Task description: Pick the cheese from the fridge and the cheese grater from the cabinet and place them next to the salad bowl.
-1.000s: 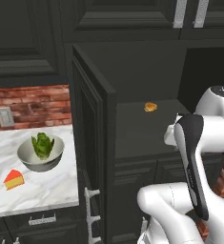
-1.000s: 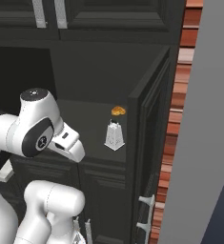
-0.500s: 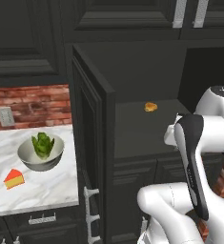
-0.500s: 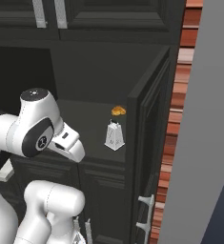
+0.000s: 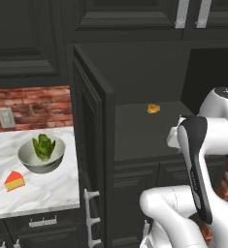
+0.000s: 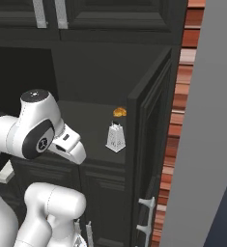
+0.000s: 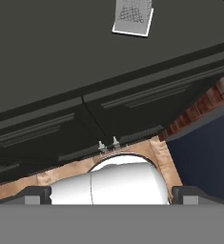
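Observation:
The cheese grater (image 6: 115,137), pale grey with dotted holes, stands upright on the dark shelf of the open black cabinet (image 6: 86,82). It also shows at the top of the hand view as the grater (image 7: 131,14). My gripper (image 7: 111,194) is open with nothing between its fingertips (image 7: 37,194), and hangs above the level of the shelf, near its front edge, well short of the grater. The cheese (image 5: 14,180), a yellow-orange wedge with a red edge, lies on the marble counter (image 5: 47,191). It sits just left of and in front of the salad bowl (image 5: 41,154), which holds green lettuce.
A small orange-brown lump (image 6: 119,112) sits on the shelf behind the grater. The cabinet's doors (image 5: 91,145) stand open on both sides. A tall light grey unit (image 6: 206,125) rises at the right past a brick strip. Black drawer fronts (image 7: 108,114) lie under the shelf.

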Robot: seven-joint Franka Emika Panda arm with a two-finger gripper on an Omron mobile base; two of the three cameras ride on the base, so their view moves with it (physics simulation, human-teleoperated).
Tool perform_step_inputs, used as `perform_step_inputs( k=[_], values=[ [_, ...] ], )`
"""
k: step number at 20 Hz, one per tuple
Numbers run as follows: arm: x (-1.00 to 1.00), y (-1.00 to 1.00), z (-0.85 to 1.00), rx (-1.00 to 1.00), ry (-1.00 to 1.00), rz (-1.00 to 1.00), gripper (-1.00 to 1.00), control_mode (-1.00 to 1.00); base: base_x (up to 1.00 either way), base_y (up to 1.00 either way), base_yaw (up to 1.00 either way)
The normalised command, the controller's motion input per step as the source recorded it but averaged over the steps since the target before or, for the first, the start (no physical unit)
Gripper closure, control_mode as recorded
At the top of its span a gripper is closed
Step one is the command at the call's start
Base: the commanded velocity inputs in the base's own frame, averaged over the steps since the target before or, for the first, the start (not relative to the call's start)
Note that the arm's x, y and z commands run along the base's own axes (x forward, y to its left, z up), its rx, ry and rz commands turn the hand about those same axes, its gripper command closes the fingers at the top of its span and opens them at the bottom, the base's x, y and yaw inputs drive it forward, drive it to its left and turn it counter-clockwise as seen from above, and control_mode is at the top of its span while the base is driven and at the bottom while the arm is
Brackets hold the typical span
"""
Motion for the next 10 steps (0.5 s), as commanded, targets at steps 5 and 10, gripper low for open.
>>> perform_step_inputs(
  k=[5, 10],
  values=[
    [0.0, 0.0, 0.0, 0.0, 0.0, 0.0, -1.0, 1.0, 0.29, -0.23, -0.04],
    [0.0, 0.0, 0.0, 0.0, 0.0, 0.0, -1.0, 1.0, 0.02, 0.0, 0.0]
  ],
)
